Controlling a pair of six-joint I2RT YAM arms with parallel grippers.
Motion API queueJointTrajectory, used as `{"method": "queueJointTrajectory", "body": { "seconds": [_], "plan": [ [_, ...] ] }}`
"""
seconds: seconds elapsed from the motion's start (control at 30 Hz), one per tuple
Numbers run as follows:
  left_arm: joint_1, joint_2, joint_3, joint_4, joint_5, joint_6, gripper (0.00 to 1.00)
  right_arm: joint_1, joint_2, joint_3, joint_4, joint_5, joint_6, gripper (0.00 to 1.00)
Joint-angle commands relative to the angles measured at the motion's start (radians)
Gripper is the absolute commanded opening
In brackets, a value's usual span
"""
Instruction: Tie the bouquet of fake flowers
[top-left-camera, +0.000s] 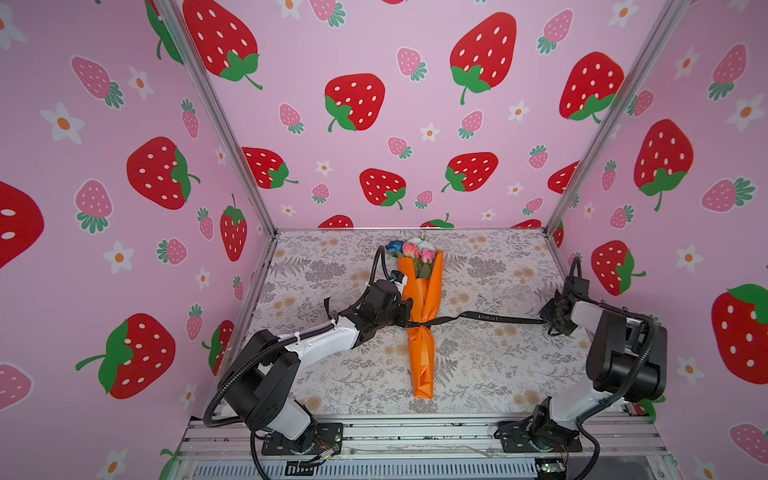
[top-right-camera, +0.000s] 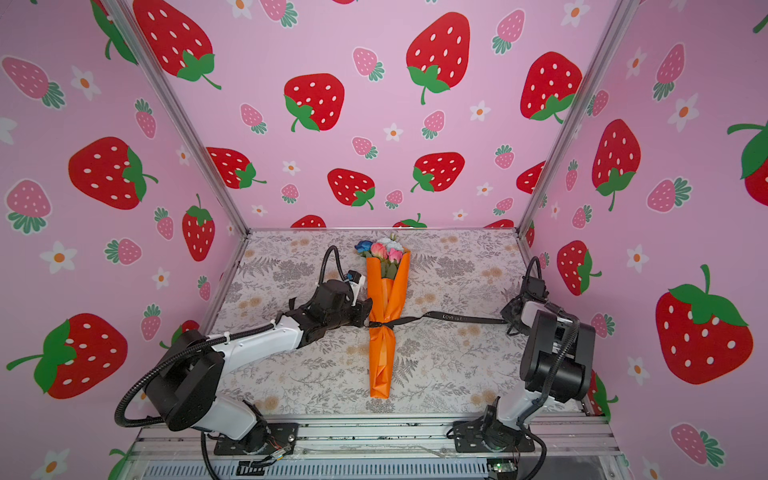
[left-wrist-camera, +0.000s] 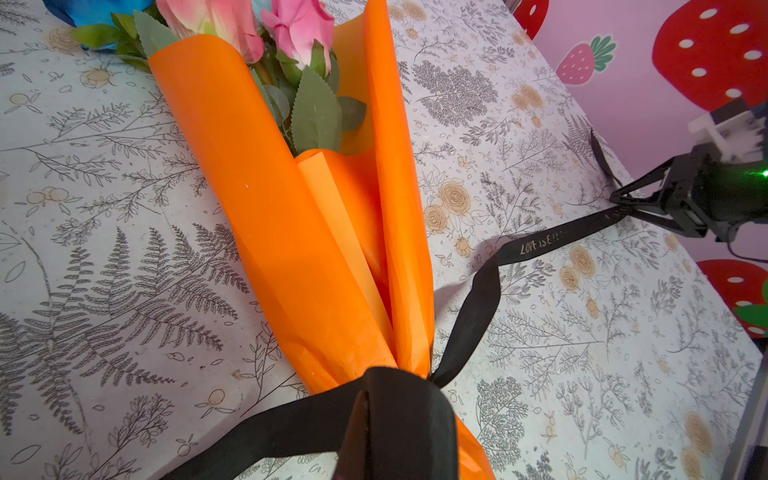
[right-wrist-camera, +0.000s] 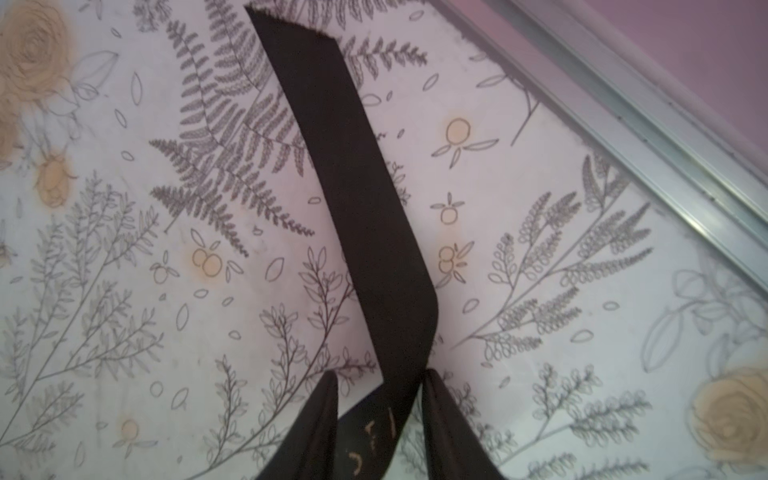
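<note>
Floral surface: bouquet in orange wrap, lying mid-surface, blooms toward far edge. Ribbon already cinched round stems, no finished bow seen. Left hand clenched at the wrap, apparently on ribbon. Right hand near right edge, straddling slack ribbon, grip unclear. Knot probably still to finish.

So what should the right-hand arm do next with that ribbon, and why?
Probably close the right jaws on the long black ribbon with pale lettering: it lies between them with a gap showing. It already circles the orange-paper-wrapped bouquet of fake flowers, the left jaws shut on its other side, so gripping would let both pull it tight.
</note>
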Motion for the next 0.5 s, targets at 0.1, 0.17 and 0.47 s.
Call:
{"method": "queueJointTrajectory", "body": {
  "seconds": [0.1, 0.17, 0.47],
  "plan": [
    [-0.003, 0.02, 0.043, -0.025, 0.004, -0.007, 0.0, 0.074, 0.173, 0.057, -0.111, 0.031, -0.019, 0.2],
    [-0.003, 0.021, 0.042, -0.024, 0.006, -0.012, 0.0, 0.083, 0.19, 0.074, -0.117, 0.041, -0.018, 0.14],
    [-0.002, 0.033, 0.046, -0.023, 0.02, -0.018, 0.0, 0.111, 0.17, 0.149, -0.167, 0.051, -0.046, 0.0]
  ]
}}
